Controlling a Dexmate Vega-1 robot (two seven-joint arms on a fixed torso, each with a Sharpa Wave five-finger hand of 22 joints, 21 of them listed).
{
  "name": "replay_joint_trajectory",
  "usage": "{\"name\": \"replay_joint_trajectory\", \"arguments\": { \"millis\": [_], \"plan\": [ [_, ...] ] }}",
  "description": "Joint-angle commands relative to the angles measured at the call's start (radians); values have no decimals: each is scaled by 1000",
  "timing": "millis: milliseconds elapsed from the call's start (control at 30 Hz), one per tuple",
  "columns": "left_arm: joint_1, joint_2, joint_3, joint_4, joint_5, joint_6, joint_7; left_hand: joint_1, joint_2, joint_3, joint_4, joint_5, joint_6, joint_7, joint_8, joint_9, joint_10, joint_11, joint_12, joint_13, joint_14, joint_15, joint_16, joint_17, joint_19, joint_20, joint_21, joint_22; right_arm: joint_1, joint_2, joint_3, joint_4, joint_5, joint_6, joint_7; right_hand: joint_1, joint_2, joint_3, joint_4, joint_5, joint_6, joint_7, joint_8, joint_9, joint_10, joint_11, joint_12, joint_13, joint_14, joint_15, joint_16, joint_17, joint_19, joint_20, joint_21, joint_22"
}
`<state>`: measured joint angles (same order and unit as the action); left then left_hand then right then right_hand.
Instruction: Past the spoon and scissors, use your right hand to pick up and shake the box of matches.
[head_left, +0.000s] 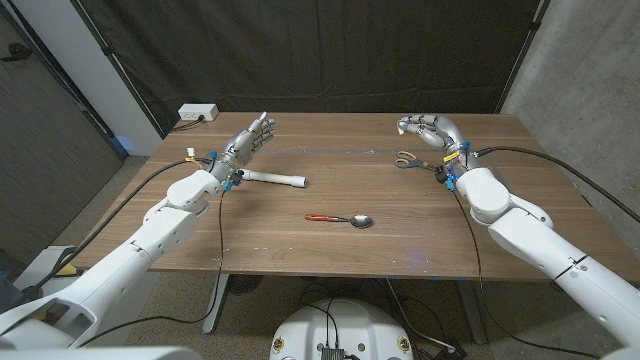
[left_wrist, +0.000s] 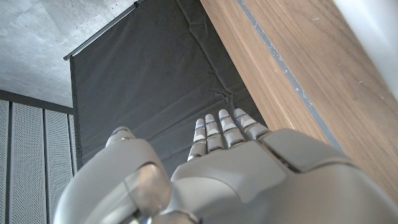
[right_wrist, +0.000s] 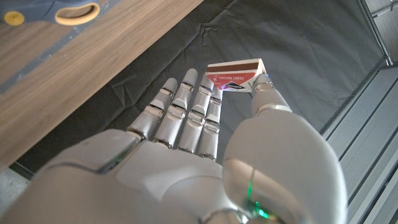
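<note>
R wrist view: right hand (right_wrist: 186, 155) pinches matchbox (right_wrist: 235, 76) between thumb tip and fingertips, clear of table (right_wrist: 74, 68); red/white label w/ small print, unreadable. Head view hides the box behind the curled hand (head_left: 428, 128); scissors (head_left: 404, 158) just below fingers, spoon (head_left: 340, 218) mid-table. Left hand (head_left: 245, 140) fingers straight, together, holding nothing.

My work surface is a wooden tabletop (head_left: 300, 250) with a dark grain. A spoon (head_left: 340, 219) with a red handle lies near the middle, toward the near edge. A white tube (head_left: 272, 179) lies toward the left edge. Scissors (head_left: 406, 159) with yellow handles lie toward the far right corner.
</note>
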<state>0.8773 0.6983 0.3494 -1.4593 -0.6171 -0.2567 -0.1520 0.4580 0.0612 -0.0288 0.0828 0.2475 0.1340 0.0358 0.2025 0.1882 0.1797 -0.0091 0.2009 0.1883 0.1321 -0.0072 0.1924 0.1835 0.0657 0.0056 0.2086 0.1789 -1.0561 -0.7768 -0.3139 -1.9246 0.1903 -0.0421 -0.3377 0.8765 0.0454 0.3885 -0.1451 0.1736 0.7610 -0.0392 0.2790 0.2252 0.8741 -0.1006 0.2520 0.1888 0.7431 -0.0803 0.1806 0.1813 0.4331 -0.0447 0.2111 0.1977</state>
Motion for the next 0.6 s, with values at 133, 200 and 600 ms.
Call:
{"name": "replay_joint_trajectory", "arguments": {
  "millis": [133, 200, 600],
  "plan": [
    [25, 23, -10, -53, -5, 16, 11, 6, 1, -4, 3, -2, 13, 0, -1, 2, 6, -4, 3, 5, 6, -2, -1, 2, -8, 0, -4, 6, -49, -27, 23, -84, -75, -74, -46, 35, 46, 0, 7, 5, 175, -182, -6, 7, 98, -106, 1, 2, -2, -89, 0, 0, -3, 4, 0, 2],
    [27, 24, -10, -57, -3, 15, 11, 6, 1, -4, 3, -2, 12, 0, -1, 2, 5, -5, 2, 5, 6, -2, -1, 2, -9, 1, -4, 6, -53, -26, 25, -86, -75, -70, -46, 34, 46, 0, 7, 5, 174, -182, -8, 7, 96, -105, 0, 2, -7, -87, -2, 0, -4, 3, 0, 2],
    [46, 18, -13, -65, -4, -3, 19, 7, 1, -6, 3, -2, 13, -2, -1, 2, 6, -7, 3, 5, 7, -3, -1, 2, -9, 1, -4, 6, -54, -24, 31, -92, -80, -77, -42, 33, 52, 4, 9, 7, 167, -182, -13, 7, 89, -104, -4, 2, -9, -87, -1, 0, -8, 4, -1, 2]
  ]
}}
